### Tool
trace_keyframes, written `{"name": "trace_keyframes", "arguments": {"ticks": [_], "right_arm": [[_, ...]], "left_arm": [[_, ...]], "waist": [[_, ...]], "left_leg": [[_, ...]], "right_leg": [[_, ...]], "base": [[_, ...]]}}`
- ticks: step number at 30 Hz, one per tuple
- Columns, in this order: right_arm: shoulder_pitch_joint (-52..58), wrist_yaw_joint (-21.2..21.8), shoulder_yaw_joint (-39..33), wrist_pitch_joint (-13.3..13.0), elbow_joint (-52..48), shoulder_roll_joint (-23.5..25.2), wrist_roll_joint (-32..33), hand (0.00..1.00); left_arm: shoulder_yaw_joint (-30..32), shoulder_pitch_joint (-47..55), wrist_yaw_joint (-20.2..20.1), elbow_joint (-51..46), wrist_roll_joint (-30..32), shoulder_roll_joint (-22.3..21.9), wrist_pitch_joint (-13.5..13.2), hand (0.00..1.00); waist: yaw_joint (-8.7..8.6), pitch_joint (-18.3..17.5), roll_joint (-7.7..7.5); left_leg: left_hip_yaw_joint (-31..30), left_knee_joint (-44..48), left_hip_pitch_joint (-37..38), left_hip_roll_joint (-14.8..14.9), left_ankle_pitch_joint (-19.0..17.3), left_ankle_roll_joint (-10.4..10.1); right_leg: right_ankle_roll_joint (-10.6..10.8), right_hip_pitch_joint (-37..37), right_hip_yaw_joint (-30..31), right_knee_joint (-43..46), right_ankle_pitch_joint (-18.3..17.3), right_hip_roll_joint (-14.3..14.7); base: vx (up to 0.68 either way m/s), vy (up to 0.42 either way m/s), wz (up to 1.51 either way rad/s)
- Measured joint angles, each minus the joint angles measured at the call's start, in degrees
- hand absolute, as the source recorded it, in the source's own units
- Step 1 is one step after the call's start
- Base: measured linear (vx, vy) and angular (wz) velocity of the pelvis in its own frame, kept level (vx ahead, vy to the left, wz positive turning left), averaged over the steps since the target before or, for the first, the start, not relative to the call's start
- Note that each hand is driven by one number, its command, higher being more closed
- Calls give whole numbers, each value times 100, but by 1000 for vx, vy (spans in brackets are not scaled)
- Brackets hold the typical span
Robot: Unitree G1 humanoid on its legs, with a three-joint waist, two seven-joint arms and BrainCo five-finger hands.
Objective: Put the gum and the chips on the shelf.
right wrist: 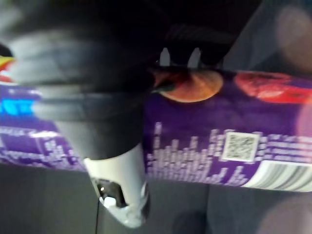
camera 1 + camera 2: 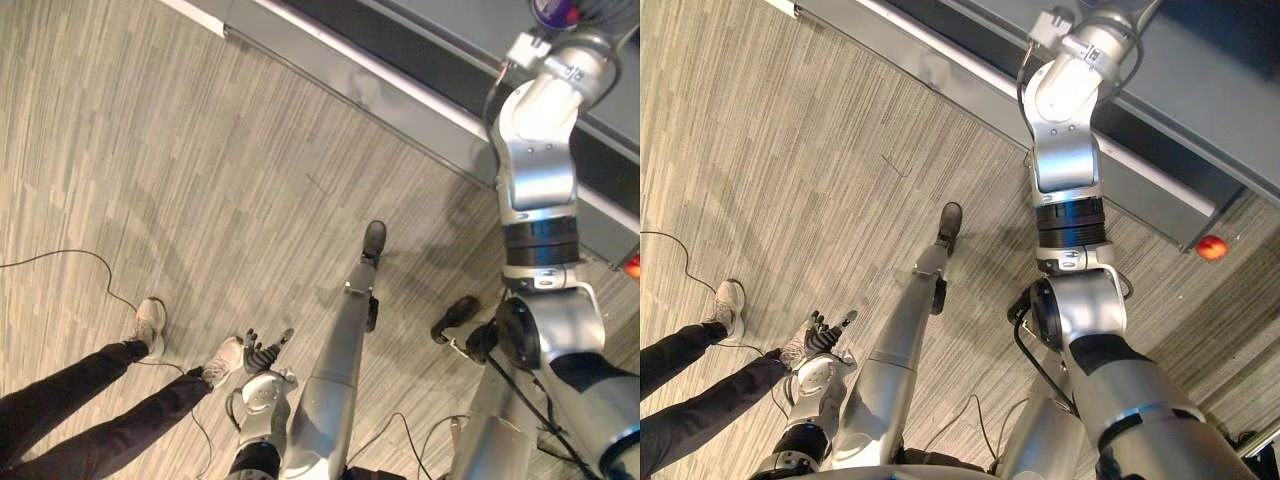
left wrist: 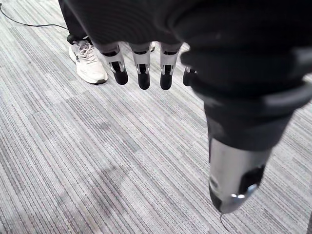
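A purple chips can [image 1: 219, 131] lies lengthwise in my right hand [image 1: 117, 180], whose thumb and fingers are opening round it. A dark grey surface [image 1: 195, 204] shows right behind the can. In the left eye view my right arm reaches up to the grey shelf unit [image 2: 400, 90], with a bit of the purple can [image 2: 550, 10] at the top edge. My left hand [image 2: 262, 350] hangs low over the carpet, its fingers [image 3: 141, 73] straight and holding nothing.
A person in dark trousers and white shoes [image 2: 150, 322] stands close to my left hand. The shelf unit's base [image 2: 970, 80] runs across the far side of the carpet. A small red-orange round thing [image 2: 1211, 248] lies by that base on the right.
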Motion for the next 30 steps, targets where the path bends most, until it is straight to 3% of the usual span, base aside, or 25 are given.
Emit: {"name": "trace_keyframes", "arguments": {"ticks": [14, 30], "right_arm": [[86, 132, 97, 0, 197, 208, 3, 0], [848, 188, 119, -3, 199, 620, 124, 0]], "left_arm": [[46, -7, 0, 89, 2, 0, 3, 0], [-30, -7, -9, 302, 12, 7, 21, 0]], "waist": [[-48, 3, -4], [-90, -2, -9]], "left_leg": [[114, -39, 154, 188, -6, -18], [391, -684, 1367, 383, 22, -15]], "right_leg": [[-51, 68, 91, -96, 33, 187], [-96, 1125, 162, -829, 233, 423]], "base": [[-10, -1, -7], [29, -19, -10]]}}
